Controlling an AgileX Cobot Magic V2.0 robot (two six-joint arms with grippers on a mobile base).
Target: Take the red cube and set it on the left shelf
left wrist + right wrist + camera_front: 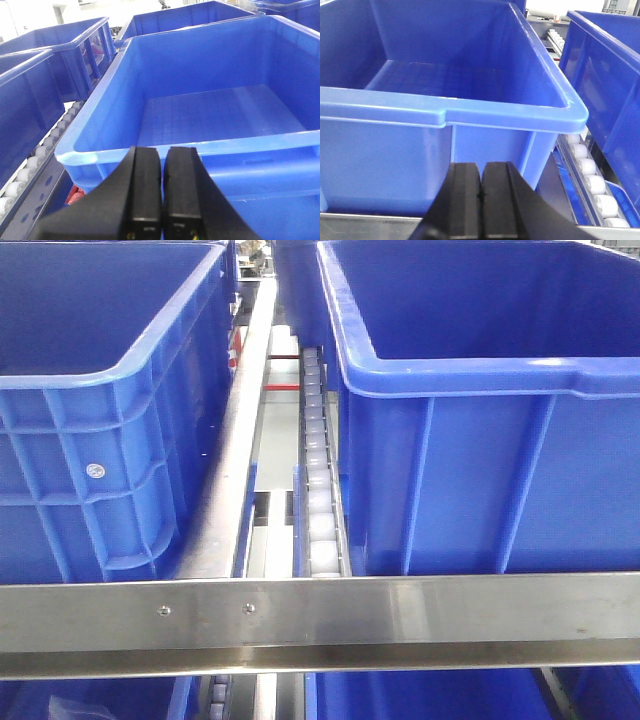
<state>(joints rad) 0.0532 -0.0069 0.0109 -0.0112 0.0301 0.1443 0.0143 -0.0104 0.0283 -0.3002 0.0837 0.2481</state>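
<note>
No red cube shows; both black tools, left (pixel 161 200) and right (pixel 481 200), are closed on nothing, each facing a dark-blue plastic crate (pixel 215 115) on the steel roller shelf (pixel 320 620).

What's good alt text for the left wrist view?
The left gripper, fingers shut with nothing between them, points at an empty blue crate on the left shelf. White roller tracks run along its left, with more blue crates behind.

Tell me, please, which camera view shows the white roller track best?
The exterior front-facing view: the white roller track runs lengthwise between the blue crates. The left wrist shows a few rollers at its edge, the right wrist a short stretch at lower right.
</note>
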